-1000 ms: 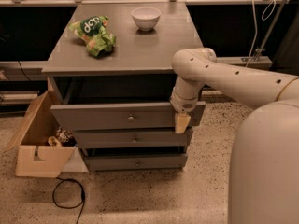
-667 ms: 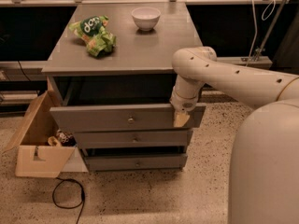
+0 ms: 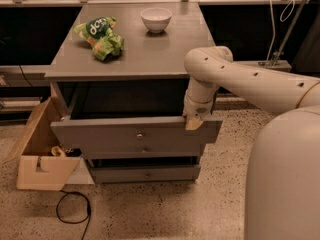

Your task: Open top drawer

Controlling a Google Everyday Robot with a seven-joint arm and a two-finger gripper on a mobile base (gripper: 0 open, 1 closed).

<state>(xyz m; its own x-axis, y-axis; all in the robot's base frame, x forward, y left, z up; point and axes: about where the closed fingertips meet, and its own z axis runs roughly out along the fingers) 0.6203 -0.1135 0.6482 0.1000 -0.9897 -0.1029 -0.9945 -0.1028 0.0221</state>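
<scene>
Moved since a second ago: top drawer (image 3: 100, 134), front now further out from the bench (image 3: 150, 59); gripper (image 3: 193, 124) stays at its top edge. Step: pulling, well advanced; we judge the next move a short straight draw away from the bench, then release. Gripper: at the front's upper right edge, below the bench's lip; spread or closed, we cannot tell. Drawer: grey, wide, tall-fronted, one small round knob (image 3: 139, 135), dark cavity behind.

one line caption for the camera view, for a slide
Robot hand at the right top edge of the pulled-out top drawer; bowl and snack bag above.
</scene>
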